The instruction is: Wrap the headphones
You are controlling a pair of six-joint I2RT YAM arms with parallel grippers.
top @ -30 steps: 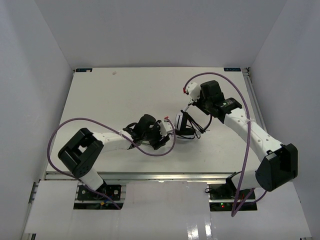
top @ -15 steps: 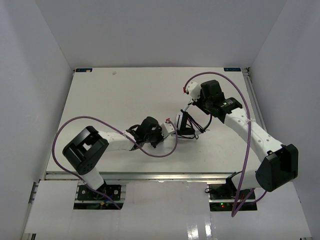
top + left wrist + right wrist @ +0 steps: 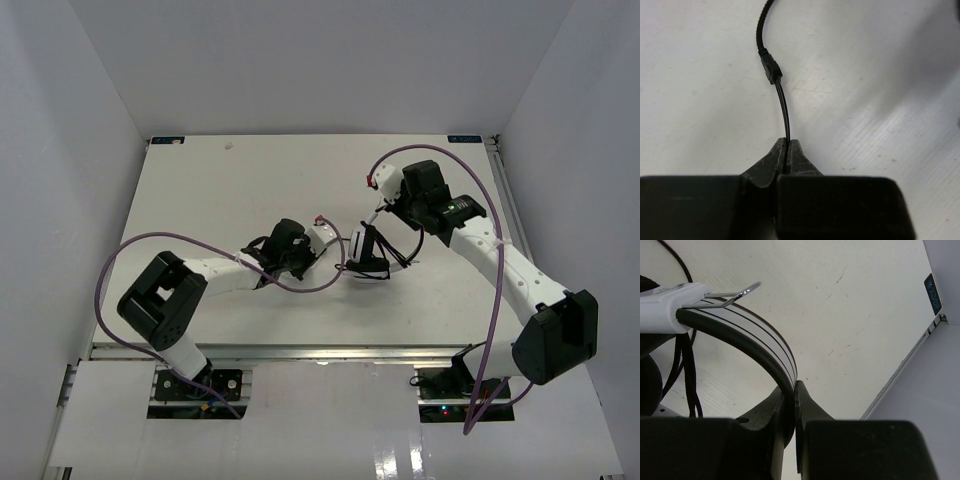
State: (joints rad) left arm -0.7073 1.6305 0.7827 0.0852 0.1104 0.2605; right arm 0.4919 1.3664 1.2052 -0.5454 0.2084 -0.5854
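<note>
The headphones [image 3: 366,252] stand at the middle of the table, white cups low and the headband arching up. My right gripper [image 3: 383,213] is shut on the black-and-white striped headband [image 3: 755,335], pinching it between both fingertips [image 3: 794,386]. A white cup yoke [image 3: 665,307] and loops of cord [image 3: 687,370] show at the left of the right wrist view. My left gripper [image 3: 322,236], just left of the headphones, is shut on the thin black cord [image 3: 785,112]. From its tips [image 3: 788,141] the cord runs up to a small connector [image 3: 771,69] and a braided section.
Thick purple robot cables [image 3: 330,285] loop off both arms, one sagging just left of the headphones. The table's right edge rail [image 3: 920,350] and a blue label [image 3: 933,292] lie near the right gripper. White walls enclose the table on three sides.
My left gripper has shut on the cord and moved up the view, towards the far side, drawing the cord along. The right arm has held the headband still.
</note>
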